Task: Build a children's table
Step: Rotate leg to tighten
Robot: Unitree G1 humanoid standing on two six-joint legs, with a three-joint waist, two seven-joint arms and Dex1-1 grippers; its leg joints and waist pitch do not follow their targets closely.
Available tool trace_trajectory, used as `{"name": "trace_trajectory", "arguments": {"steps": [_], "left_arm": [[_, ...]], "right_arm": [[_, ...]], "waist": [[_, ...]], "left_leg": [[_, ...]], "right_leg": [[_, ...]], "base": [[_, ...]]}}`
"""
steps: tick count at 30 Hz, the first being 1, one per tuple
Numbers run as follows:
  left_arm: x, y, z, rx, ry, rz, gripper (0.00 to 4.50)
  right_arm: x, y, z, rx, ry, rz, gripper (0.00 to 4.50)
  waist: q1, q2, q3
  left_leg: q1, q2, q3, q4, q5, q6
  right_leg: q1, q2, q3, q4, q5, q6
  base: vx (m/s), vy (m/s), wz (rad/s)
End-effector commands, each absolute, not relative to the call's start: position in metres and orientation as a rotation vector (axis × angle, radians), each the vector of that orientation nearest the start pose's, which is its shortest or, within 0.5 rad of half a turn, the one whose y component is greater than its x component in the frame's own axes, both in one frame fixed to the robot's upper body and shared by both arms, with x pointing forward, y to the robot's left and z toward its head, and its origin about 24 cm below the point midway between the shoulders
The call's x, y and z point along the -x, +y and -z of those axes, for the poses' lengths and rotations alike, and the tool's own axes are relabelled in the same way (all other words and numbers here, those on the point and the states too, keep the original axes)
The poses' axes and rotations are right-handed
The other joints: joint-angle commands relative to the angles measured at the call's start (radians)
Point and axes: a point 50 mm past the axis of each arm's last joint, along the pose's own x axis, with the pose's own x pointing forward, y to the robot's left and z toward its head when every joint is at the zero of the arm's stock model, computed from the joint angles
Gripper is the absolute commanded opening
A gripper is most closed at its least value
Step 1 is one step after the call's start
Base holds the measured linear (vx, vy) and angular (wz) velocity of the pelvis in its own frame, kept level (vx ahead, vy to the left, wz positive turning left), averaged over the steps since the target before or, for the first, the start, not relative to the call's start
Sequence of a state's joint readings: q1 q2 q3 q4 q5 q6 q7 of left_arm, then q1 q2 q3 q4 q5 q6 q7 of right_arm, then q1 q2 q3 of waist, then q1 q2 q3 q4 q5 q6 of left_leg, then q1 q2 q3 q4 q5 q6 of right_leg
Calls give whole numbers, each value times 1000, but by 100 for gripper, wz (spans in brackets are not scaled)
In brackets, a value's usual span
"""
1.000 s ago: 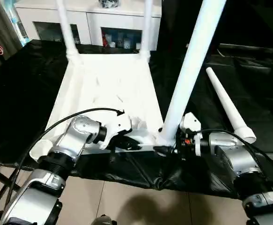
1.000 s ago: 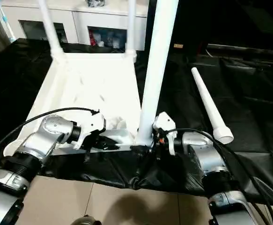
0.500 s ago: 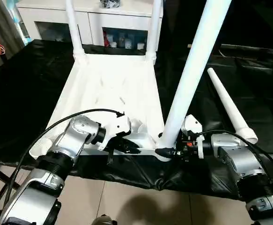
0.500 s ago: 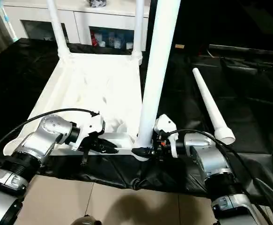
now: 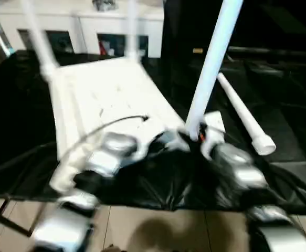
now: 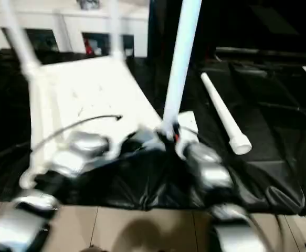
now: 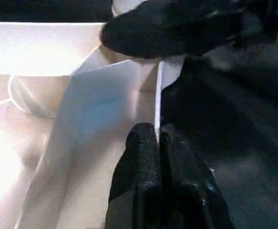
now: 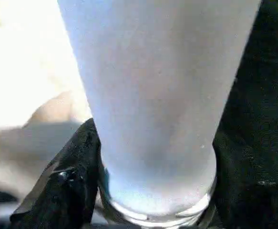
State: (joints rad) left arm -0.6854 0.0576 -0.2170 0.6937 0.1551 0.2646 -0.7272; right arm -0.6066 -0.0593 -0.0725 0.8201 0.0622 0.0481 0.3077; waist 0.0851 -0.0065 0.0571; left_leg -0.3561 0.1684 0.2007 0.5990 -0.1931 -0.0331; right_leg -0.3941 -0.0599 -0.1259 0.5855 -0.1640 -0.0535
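Observation:
The children's table lies upside down on black cloth, its white top (image 5: pixel 105 94) ribbed side up. Two legs (image 5: pixel 37 37) stand in the far corner sockets. A third leg (image 5: pixel 210 68) stands upright at the near right corner. My right gripper (image 8: pixel 153 191) is shut on the base of that leg, with one black finger (image 8: pixel 77 176) pressed against its side. My left gripper (image 7: pixel 158 138) is shut on the thin white rim of the top, just beside that corner. A loose fourth leg (image 5: pixel 242 115) lies on the cloth to the right.
A white cabinet with glass doors (image 5: pixel 90 31) stands behind the table top. Black cloth (image 5: pixel 289 105) covers the work surface, and its front edge drops to a pale tiled floor (image 5: pixel 158 231). My left arm's black cable (image 5: pixel 116 123) arcs over the top.
The whole head view has swung and blurred, so the camera moved. My right gripper's fingers closed in a little on the leg's base. The left gripper's hold on the rim looks unchanged.

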Motion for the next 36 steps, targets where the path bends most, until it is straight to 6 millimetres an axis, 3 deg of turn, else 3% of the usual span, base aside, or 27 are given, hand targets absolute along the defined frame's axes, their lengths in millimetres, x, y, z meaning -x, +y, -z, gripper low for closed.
{"name": "trace_trajectory", "arguments": {"steps": [1, 3, 4, 5, 9, 11, 18, 23, 36], "left_arm": [[-340, 28, -67, -307, 308, 982, 0], [-338, 25, -66, -303, 302, 986, 0], [-338, 25, -66, -301, 300, 991, 0], [-336, 24, -66, -300, 298, 1007, 0], [-333, 24, -64, -304, 299, 1038, 0], [-332, 26, -64, -311, 295, 1057, 0], [-327, 40, -64, -339, 288, 1188, 0], [-322, 54, -65, -356, 291, 1296, 0], [-316, 85, -66, -441, 366, 1492, 0]], "right_arm": [[-337, -79, -11, -45, 352, -479, 276], [-336, -73, -12, -48, 340, -494, 276], [-336, -72, -12, -57, 338, -502, 331], [-335, -70, -12, -79, 336, -519, 345], [-336, -72, -15, -73, 321, -541, 358], [-340, -79, -18, -27, 293, -544, 387], [-342, -106, -29, 53, 246, -678, 387], [-337, -122, -36, 111, 241, -843, 387], [-303, -130, -45, 151, 293, -1325, 387]], "waist": [[3, -5, -70], [8, -5, -75], [9, -5, -75], [9, -4, -74], [6, 2, -70], [3, 2, -71], [5, 2, -74], [9, 1, -72], [51, 4, -74]], "left_leg": [[9, 71, -41, -66, -159, 52], [4, 71, -39, -66, -119, 78], [3, 72, -40, -66, -113, 84], [3, 72, -39, -66, -112, 91], [8, 76, -41, -69, -148, 82], [8, 76, -41, -70, -161, 70], [1, 77, -40, -65, -123, 105], [3, 79, -37, -65, -133, 107], [7, 88, -36, -63, -126, 111]], "right_leg": [[50, -124, 75, -91, -355, -119], [55, -122, 76, -81, -287, -126], [55, -121, 76, -79, -273, -128], [55, -121, 75, -79, -267, -131], [52, -122, 74, -87, -321, -124], [52, -121, 74, -88, -329, -122], [57, -122, 76, -75, -245, -152], [55, -118, 75, -74, -243, -161], [48, -118, 76, -70, -260, -139]], "base": [[0, 0, 0], [0, 0, 0], [0, 0, 0], [0, 0, 0], [0, 0, 0], [0, 0, 0], [0, 0, 0], [0, 0, 0], [0, 0, 0]]}}
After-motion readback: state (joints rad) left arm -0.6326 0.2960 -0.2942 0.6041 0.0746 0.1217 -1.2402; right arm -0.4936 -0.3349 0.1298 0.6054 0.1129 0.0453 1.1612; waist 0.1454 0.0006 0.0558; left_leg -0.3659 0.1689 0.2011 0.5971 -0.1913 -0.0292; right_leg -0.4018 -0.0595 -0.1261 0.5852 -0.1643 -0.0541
